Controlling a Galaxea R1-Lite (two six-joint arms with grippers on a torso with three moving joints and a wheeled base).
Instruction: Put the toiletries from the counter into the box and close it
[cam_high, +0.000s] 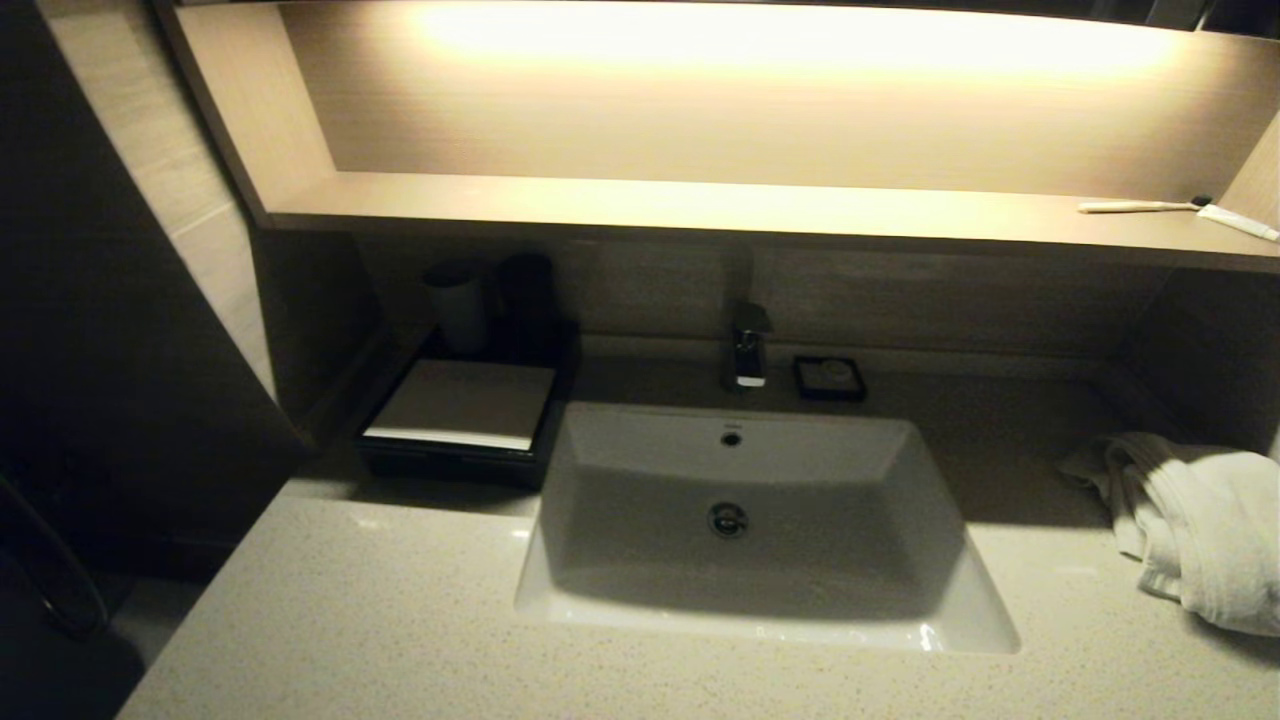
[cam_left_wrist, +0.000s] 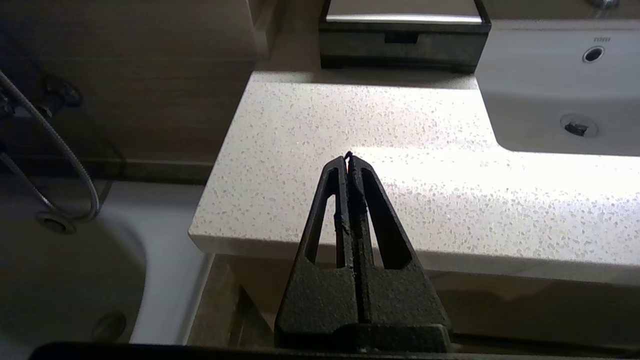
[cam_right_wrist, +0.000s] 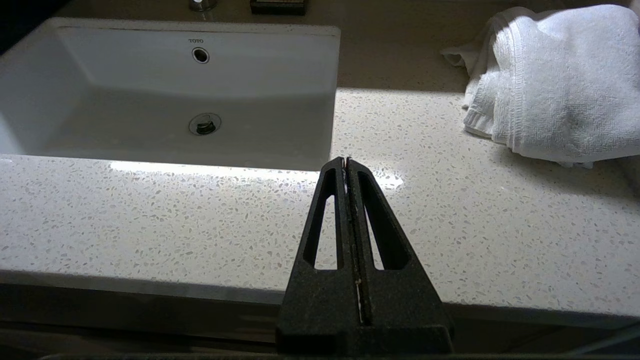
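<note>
A black box (cam_high: 455, 440) with a pale flat lid stands on the counter left of the sink; it also shows in the left wrist view (cam_left_wrist: 402, 35). A toothbrush (cam_high: 1140, 206) and a white toothpaste tube (cam_high: 1238, 222) lie on the lit shelf at the far right. My left gripper (cam_left_wrist: 349, 156) is shut and empty, held before the counter's front left edge. My right gripper (cam_right_wrist: 346, 160) is shut and empty, held before the counter's front edge, right of the sink. Neither gripper shows in the head view.
A white sink (cam_high: 740, 520) with a faucet (cam_high: 748, 350) fills the counter's middle. A small black soap dish (cam_high: 829, 378) sits behind it. Two cups (cam_high: 460, 305) stand behind the box. A crumpled white towel (cam_high: 1200, 525) lies at the right.
</note>
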